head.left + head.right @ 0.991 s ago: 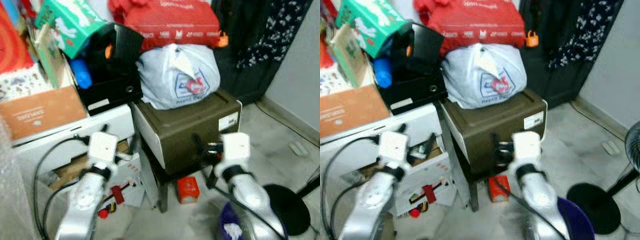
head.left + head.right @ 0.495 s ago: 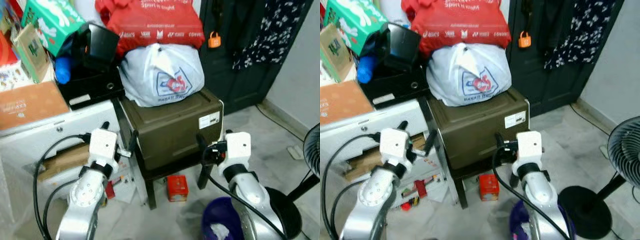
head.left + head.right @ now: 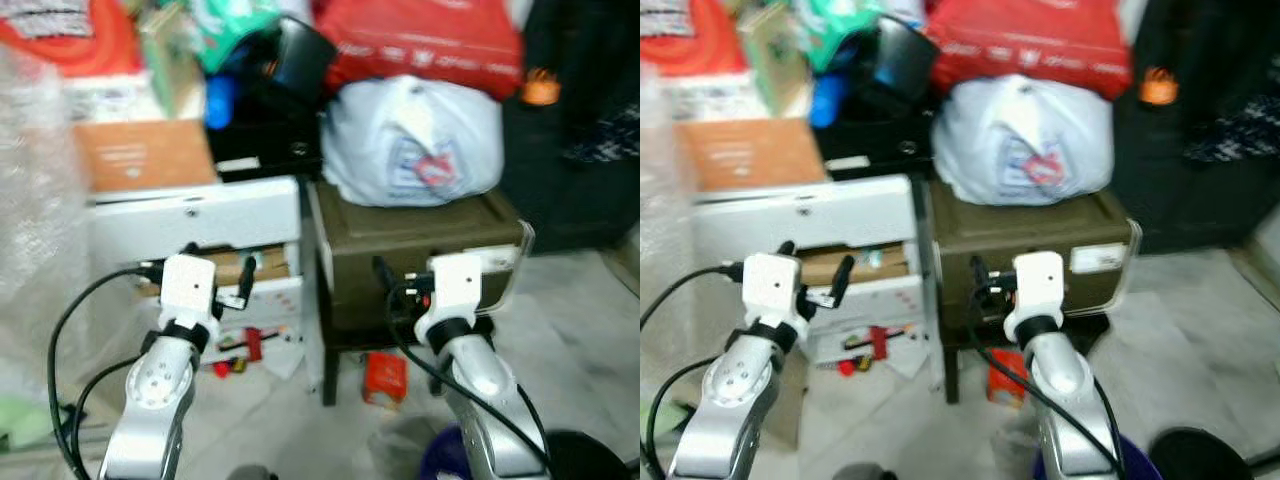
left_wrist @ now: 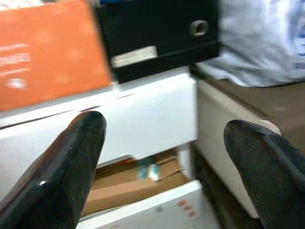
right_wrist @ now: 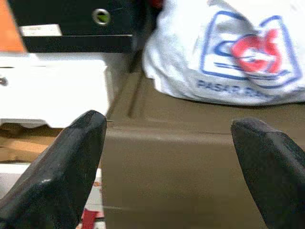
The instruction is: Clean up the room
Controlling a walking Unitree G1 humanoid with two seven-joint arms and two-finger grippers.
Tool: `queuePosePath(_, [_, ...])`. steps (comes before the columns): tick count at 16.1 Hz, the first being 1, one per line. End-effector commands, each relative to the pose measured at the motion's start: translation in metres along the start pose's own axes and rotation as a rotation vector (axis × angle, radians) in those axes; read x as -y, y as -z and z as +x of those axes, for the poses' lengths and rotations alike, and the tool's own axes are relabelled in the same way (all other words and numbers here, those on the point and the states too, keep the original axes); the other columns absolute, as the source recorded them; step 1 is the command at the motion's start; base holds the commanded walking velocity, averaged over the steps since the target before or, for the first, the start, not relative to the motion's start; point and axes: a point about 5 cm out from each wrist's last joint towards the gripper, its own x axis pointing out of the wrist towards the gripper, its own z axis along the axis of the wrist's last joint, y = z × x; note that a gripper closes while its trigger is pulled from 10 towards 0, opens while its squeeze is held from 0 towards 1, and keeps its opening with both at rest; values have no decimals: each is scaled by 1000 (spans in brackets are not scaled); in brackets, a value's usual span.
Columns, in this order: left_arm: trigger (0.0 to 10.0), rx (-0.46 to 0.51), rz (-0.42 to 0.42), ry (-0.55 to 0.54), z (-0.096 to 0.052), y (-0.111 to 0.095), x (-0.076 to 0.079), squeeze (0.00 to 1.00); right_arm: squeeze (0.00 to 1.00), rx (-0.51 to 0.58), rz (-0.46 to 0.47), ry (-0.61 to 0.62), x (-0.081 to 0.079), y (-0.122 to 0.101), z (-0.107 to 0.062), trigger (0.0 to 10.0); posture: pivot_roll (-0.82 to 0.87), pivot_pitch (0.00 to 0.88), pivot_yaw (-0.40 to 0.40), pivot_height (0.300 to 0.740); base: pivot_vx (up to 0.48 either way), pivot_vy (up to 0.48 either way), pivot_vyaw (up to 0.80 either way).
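Left eye view: your left tool (image 3: 215, 283) and right tool (image 3: 402, 290) released, empty, raised before white cabinet and olive storage box (image 3: 420, 255). Red tin (image 3: 384, 377) on floor beneath box.

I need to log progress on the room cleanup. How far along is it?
Nothing looks tidied yet. Both the left gripper and right gripper are open and hold nothing, raised in front of the white cabinet and the brown box. Left to do: the small red box and red bits on the floor, plus the piled white plastic bag and red bag.
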Motion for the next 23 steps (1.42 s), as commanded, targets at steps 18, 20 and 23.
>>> queuePosePath(18, [10000, 20, -31, -206, -1, 13, -8, 0, 0, -22, -3, -79, -8, 12, 39, 10000, 67, 0, -100, 740, 0, 0, 800])
queuePosePath(20, [10000, 50, 2, -218, 1, 7, -10, 0, 0, 10, -13, -111, -14, 6, 46, 10000, 53, 0, -70, 740, 0, 0, 800])
queuePosePath(23, [10000, 75, 31, -232, 1, 3, -18, 0, 0, 28, -23, -119, -15, 2, 55, 10000, 55, 0, -64, 740, 0, 0, 800])
